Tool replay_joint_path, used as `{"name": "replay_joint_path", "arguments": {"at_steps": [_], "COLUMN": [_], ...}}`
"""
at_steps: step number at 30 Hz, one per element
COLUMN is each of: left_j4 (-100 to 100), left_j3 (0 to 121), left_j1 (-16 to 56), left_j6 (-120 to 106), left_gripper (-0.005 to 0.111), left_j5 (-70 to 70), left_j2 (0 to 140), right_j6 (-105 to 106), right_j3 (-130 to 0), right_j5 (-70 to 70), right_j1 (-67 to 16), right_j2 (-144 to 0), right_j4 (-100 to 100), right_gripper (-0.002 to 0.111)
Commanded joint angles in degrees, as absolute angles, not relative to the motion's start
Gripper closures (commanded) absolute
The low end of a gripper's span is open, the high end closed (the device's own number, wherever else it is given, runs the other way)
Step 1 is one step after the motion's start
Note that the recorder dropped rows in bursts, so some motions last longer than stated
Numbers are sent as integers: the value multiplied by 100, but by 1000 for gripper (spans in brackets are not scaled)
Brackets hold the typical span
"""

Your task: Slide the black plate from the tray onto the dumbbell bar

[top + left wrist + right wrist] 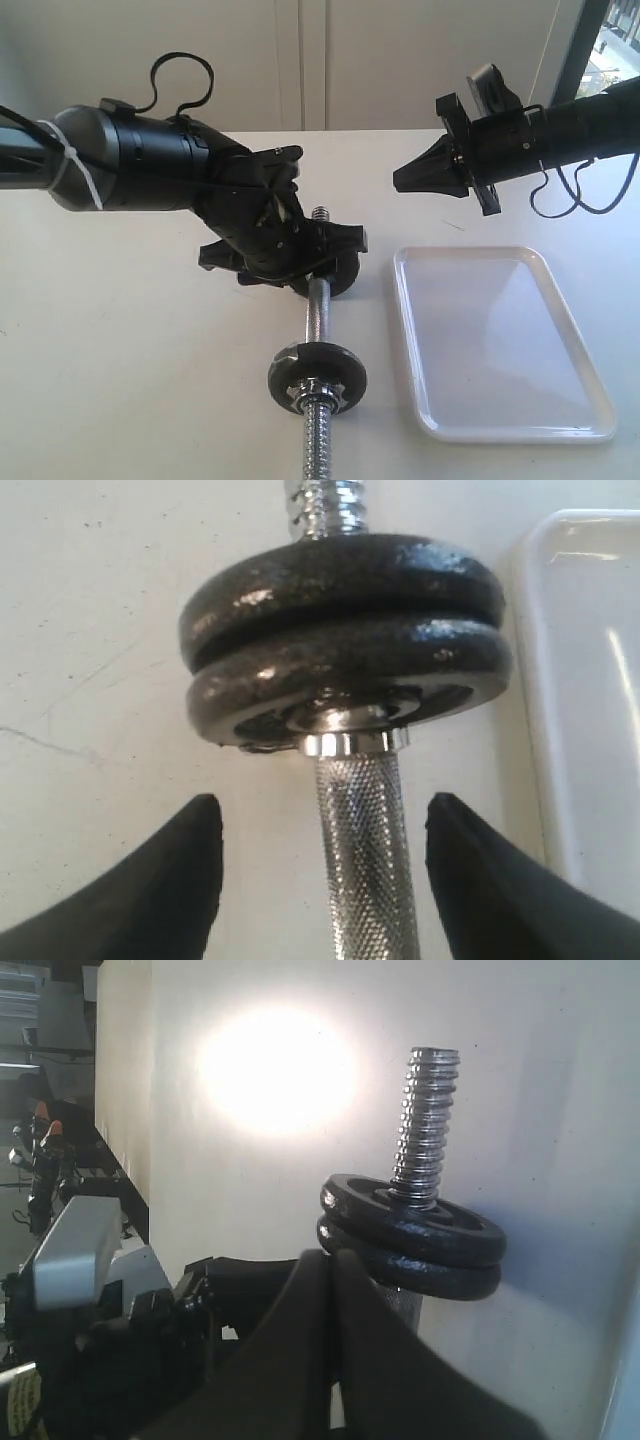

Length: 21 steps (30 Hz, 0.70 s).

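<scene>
The dumbbell bar [316,318] lies on the table, pointing away from the exterior camera. Two black plates sit pressed together on its far end; the outer black plate [335,575] lies next to the bare threaded tip [425,1120]. The pair [412,1235] also shows in the right wrist view. My left gripper [322,800] is open, and its fingers [185,880] straddle the knurled shaft just short of the plates without touching it. My right gripper [402,180] hangs shut and empty above the table, behind the white tray [500,340], which holds nothing.
A black disc with a silver star nut [317,376] sits on the bar's near end. The tray's rim [545,680] lies close beside the plates. The left arm [130,160] reaches in from the left, and the right arm [560,130] from the far right.
</scene>
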<state>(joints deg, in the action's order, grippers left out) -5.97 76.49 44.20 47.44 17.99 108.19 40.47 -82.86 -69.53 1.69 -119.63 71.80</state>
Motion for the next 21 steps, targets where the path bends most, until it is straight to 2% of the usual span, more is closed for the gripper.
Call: {"name": "replay_joint_path", "arguments": {"at_steps": [1, 8, 15, 21], "left_j4": [-694, -735, -2044, -3171], "left_j3": [7674, 7674, 7674, 7674], "left_j1": [4403, 4403, 4403, 4403], "left_j6": [4750, 4244, 3881, 3967], "left_gripper": [43, 43, 43, 47], "left_j5": [2237, 2449, 3935, 5463], "left_j2": [10739, 10291, 8894, 7752], "right_j6": [4133, 4218, 4678, 4967], "right_j3": [-8327, -8327, -8327, -8327], "right_j5": [-6996, -6996, -6996, -6996], "right_j1": [230, 302, 794, 860], "right_j2": [-11893, -11893, -11692, -11260], "right_j4": [7256, 7440, 7875, 7926], "right_gripper": [108, 108, 108, 108]}}
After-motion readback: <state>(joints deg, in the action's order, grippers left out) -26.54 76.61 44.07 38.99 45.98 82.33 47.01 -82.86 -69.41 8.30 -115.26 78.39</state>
